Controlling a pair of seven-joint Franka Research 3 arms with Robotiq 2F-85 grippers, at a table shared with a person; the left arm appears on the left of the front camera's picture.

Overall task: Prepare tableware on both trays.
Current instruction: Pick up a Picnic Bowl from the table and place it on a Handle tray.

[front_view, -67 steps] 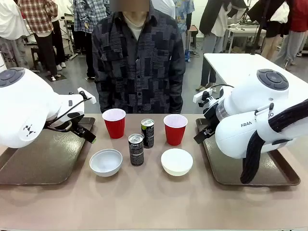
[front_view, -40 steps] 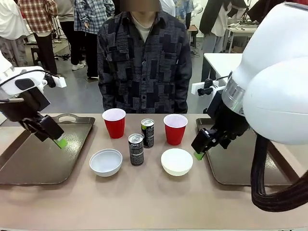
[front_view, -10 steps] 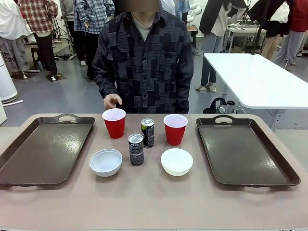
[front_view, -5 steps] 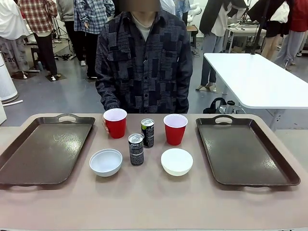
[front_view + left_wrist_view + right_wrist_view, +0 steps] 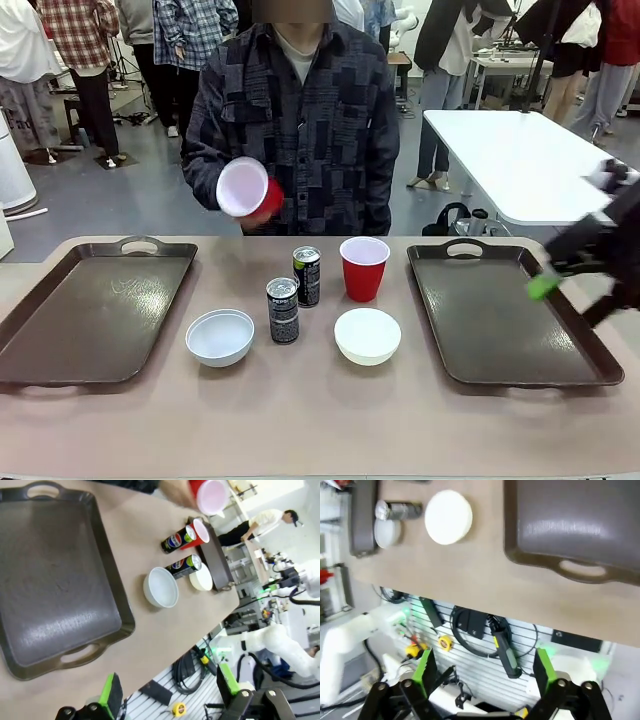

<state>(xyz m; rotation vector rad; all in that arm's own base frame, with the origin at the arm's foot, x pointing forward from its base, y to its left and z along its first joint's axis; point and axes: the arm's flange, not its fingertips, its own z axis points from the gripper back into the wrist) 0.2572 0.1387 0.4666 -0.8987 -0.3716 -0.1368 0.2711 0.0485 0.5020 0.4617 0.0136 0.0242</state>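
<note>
Red cup (image 5: 243, 187) tilts in a hand (image 5: 262, 213), well beyond left gripper (image 5: 169, 686) and right gripper (image 5: 484, 667), both spread; right seemingly over tray (image 5: 490, 330).

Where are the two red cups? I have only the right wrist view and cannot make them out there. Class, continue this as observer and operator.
Observer: One red cup is in the air, tilted, held by the person's hand.
Operator: And the second?
Observer: The other red cup stands upright on the table, just beyond a white bowl.
Operator: Anything on the left tray?
Observer: No, the left tray is bare.
</note>
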